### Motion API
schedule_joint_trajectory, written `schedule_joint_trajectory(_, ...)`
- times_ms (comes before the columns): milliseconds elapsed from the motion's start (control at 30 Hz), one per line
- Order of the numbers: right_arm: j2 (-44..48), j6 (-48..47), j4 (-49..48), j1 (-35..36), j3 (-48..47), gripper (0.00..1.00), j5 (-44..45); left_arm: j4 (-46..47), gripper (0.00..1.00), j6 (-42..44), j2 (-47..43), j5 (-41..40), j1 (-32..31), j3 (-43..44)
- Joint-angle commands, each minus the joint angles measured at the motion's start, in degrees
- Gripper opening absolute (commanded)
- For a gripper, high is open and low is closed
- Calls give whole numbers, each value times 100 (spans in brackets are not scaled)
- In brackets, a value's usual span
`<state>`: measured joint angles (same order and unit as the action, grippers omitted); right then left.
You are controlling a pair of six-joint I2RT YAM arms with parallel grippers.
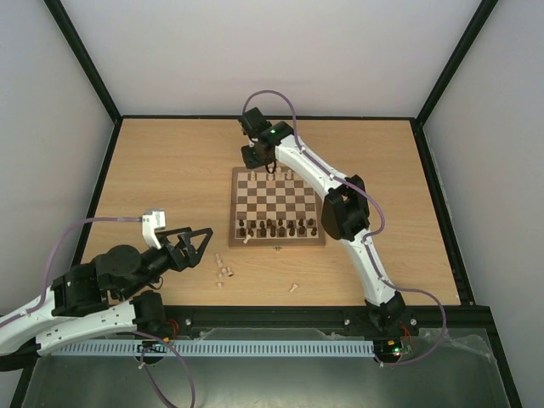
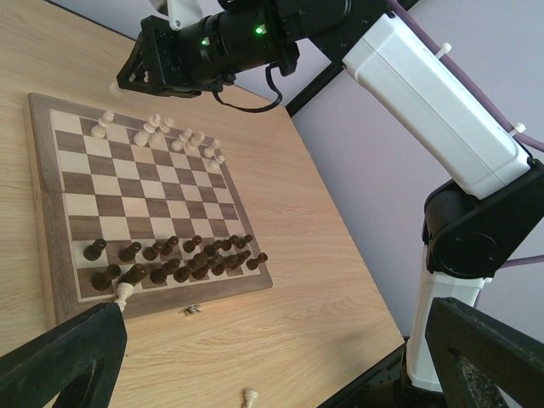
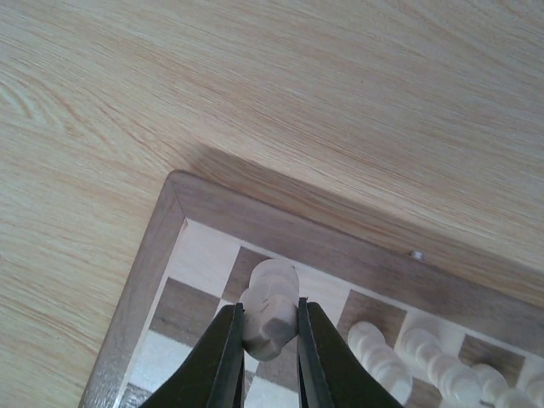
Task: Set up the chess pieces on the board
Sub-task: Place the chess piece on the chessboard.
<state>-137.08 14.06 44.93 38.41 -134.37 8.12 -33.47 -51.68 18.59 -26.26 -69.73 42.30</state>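
The left gripper hovers low over the table at the near left. Its jaws are spread wide and hold nothing, and in its wrist view its fingers frame the bottom corners. Just ahead of it a few loose pieces, pale, lie on the wood. A stray piece lies apart to their right. All of these are off the board.

The board lies open and flat at mid-table, with its clasp on the near edge. A lone piece, pale, stands at the near left corner on the rim. The two near rows hold the dark pieces, crowded and uneven. The far row holds a partial line of pale pieces, all upright.

The right gripper is over the board's far left corner, jaws pinched narrow on a cream piece. This piece hangs above the squares just inside the corner, beside its neighbours in that row. Whether it touches the board cannot be told.
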Motion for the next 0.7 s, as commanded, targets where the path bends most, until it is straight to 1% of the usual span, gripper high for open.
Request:
schedule_joint_trajectory(0, -201, -136, -173, -35, -334, 9, -308, 98, 100, 18, 79, -165, 4, 52)
schedule_joint_trajectory(200, -311, -195, -246, -15, -351, 9, -684, 98, 99, 18, 110, -217, 4, 39)
schedule_joint_trajectory(667, -363, -158, 214, 335, -363, 9, -266, 188, 99, 9, 128, -200, 4, -48)
